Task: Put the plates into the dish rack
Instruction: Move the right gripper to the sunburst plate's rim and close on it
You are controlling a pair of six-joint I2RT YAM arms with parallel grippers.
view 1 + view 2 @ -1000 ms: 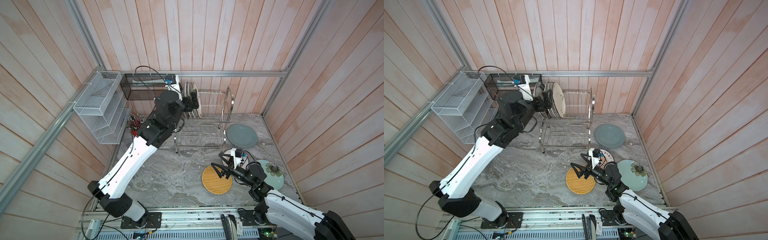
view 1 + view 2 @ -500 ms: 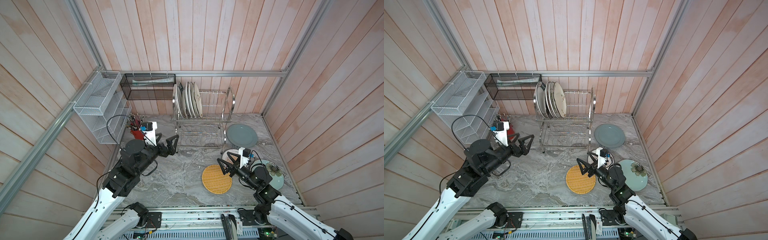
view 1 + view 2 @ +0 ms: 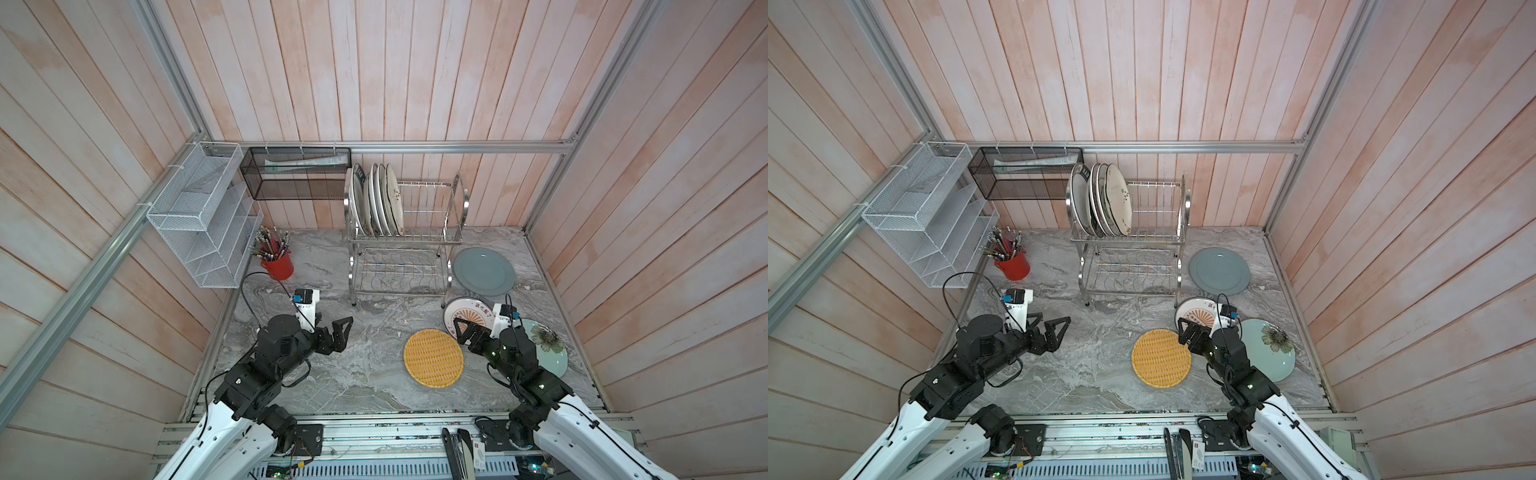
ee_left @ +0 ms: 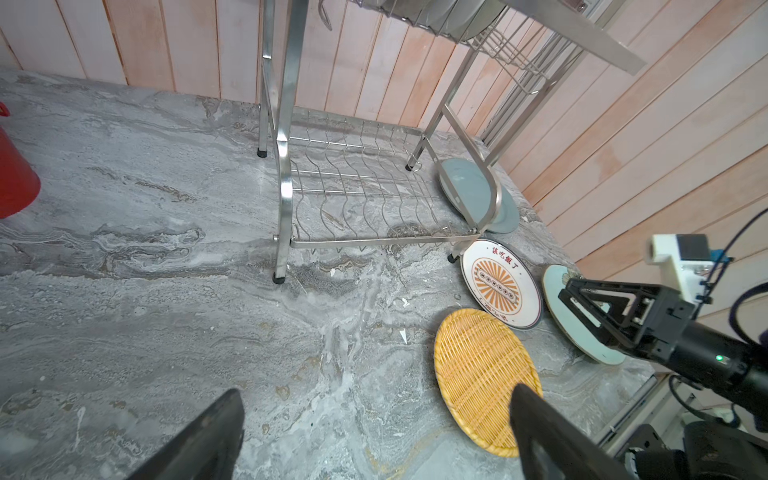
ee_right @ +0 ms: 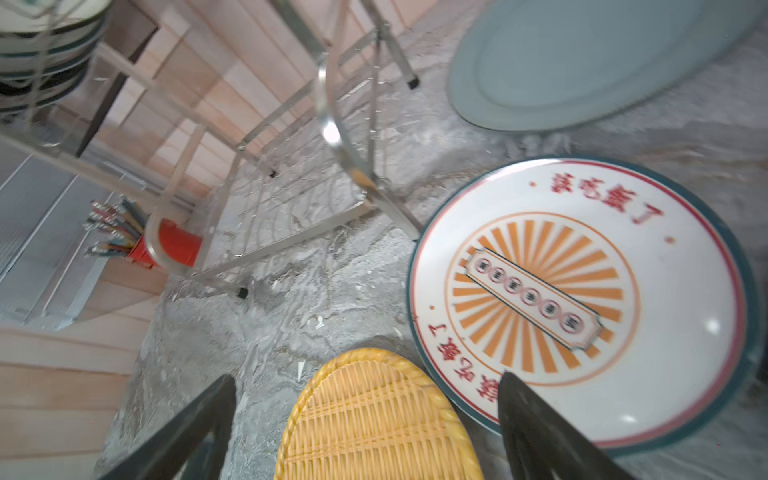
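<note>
**Plate loading, part-way through.** The shiny two-tier stainless-steel wire dish rack [image 3: 415, 240] stands at the far side of the grey marbled desk [image 3: 365, 382]. Its upper tier holds a group of round dinner plates [image 3: 380, 203]. They stand on edge between the prongs, packed at the left end, so the slots to their right are free. The lower tier holds nothing.

Four plates lie flat on the desk to the right:
- a grey-blue plate [image 3: 484, 271] just right of the rack;
- a white plate with an orange sunburst [image 3: 469, 312] by the rack's near right foot;
- a yellow woven plate [image 3: 433, 358] nearer, its rim touching the sunburst plate's or nearly so;
- a pale teal plate with a flower [image 3: 550, 353], partly hidden under the right arm.

The right gripper [image 3: 462, 332], jaws apart and holding nothing, hovers where the sunburst and woven rims meet, probably lined up for the next pick. The left gripper [image 3: 341, 336], jaws also apart and holding nothing, hangs low at the near left, well apart from every plate.

Not part of the task are a red cup of pens [image 3: 277, 266], a white mesh tiered organiser [image 3: 199, 232], and a black mesh basket [image 3: 297, 183] holding what looks like paper.
</note>
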